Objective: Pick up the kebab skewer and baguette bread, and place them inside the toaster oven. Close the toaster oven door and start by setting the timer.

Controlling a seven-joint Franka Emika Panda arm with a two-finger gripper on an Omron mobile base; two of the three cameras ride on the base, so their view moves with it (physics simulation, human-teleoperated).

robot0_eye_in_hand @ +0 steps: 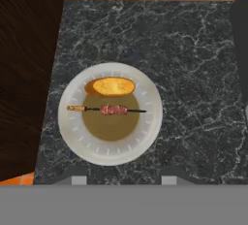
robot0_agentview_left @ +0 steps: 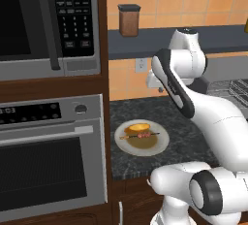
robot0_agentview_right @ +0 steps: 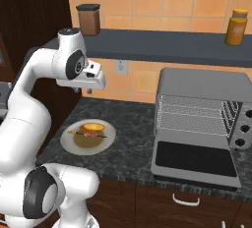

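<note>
A white plate [robot0_eye_in_hand: 72, 132] [robot0_agentview_left: 162, 140] [robot0_agentview_right: 109, 136] sits on the dark counter. On it the kebab skewer [robot0_eye_in_hand: 109, 109] [robot0_agentview_left: 141, 135] [robot0_agentview_right: 88, 134] lies across the middle, with the baguette bread [robot0_eye_in_hand: 111, 86] [robot0_agentview_left: 137, 128] [robot0_agentview_right: 93, 127] just behind it. High above the plate my gripper [robot0_eye_in_hand: 124, 179] [robot0_agentview_right: 83, 90] [robot0_agentview_left: 151, 82] points down, open, with nothing between its fingers. To the right stands the toaster oven [robot0_agentview_right: 202, 87] [robot0_agentview_left: 240, 88], its wire rack showing. The toaster oven door [robot0_agentview_right: 192, 159] is dropped open, flat toward the counter's front.
A microwave [robot0_agentview_left: 43, 20] and wall oven [robot0_agentview_left: 48, 161] fill the wooden cabinet left of the plate. On the dark shelf [robot0_agentview_right: 162, 42] stand a brown canister [robot0_agentview_right: 89, 19] [robot0_agentview_left: 129, 20] and an orange jar [robot0_agentview_right: 236, 27]. A wall outlet [robot0_agentview_right: 121, 67] sits below the shelf.
</note>
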